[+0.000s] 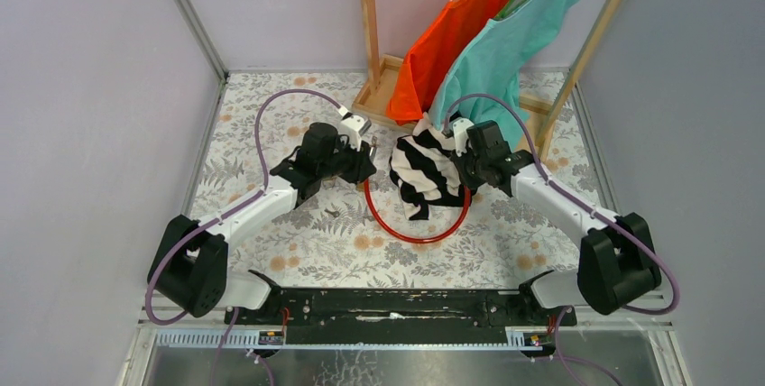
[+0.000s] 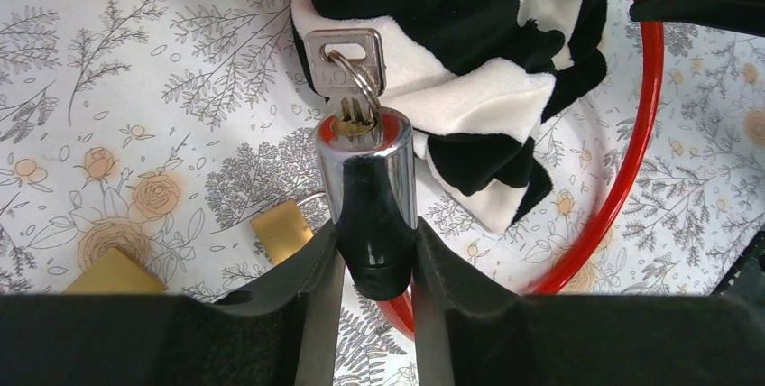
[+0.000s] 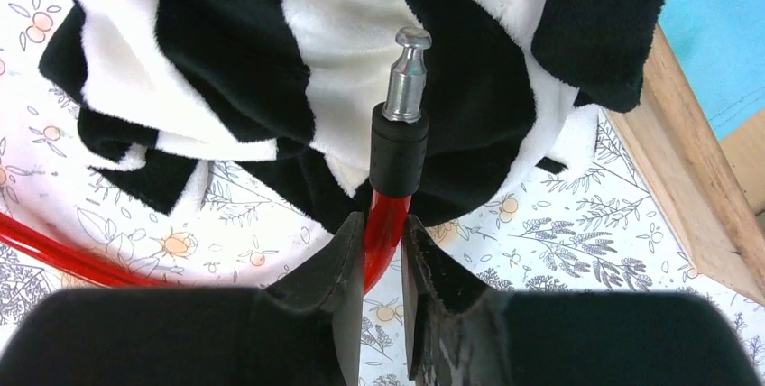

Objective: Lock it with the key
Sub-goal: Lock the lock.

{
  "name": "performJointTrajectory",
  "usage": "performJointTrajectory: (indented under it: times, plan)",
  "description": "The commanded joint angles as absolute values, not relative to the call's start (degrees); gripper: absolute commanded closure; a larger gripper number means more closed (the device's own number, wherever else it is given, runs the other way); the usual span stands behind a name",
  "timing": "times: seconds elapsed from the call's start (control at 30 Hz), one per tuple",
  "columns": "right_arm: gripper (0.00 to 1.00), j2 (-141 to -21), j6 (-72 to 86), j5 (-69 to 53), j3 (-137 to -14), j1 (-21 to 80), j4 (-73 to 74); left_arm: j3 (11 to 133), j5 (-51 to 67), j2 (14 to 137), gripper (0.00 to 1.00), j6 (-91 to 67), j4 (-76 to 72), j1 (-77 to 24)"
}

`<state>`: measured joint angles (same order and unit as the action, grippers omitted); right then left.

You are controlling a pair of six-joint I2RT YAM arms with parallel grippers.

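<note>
Lower left of the left wrist view: two brass blocks [image 2: 281, 231] flat on the floral surface [image 2: 135, 88]. Centre: left tool [image 2: 376, 246] clamped on the chrome lock barrel [image 2: 365, 179], with the key [image 2: 343, 66] seated in its end face, just above centre. Right: striped cloth [image 2: 451, 7], red cable [image 2: 631, 160]. Right wrist view, centre: right tool [image 3: 383, 242] pinching the red cable below its steel pin [image 3: 408, 75].

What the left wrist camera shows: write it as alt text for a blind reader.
The left gripper clamps the black base of a chrome lock cylinder, with a silvery key on a ring in the keyhole at its far end. Behind lie a black-and-white striped cloth and a red cable; two brass pieces rest on the floral table cover.
</note>
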<state>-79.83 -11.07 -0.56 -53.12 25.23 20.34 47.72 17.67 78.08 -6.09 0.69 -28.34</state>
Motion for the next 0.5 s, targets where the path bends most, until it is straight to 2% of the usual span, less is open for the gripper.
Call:
performJointTrajectory:
  times: [0.0, 0.1, 0.23, 0.47]
  plan:
    - [0.93, -76.0, -15.2, -3.4, -51.9, 25.5, 21.0, 48.9, 22.1, 76.4, 1.0, -4.6, -3.6, -28.1]
    - [1.0, -74.6, -17.0, -9.8, -52.7, 25.4, 20.7, 48.9, 27.4, 76.8, 1.0, -3.7, -4.9, -28.1]
    - [1.0, -74.6, -18.6, -18.0, -55.4, 25.9, 19.5, 50.5, 35.5, 77.9, 1.0, -1.5, -4.6, -28.1]
    - [1.0, -72.8, -24.0, -25.7, -56.8, 29.1, 16.8, 48.0, 40.8, 76.0, 1.0, 0.3, -6.9, -28.1]
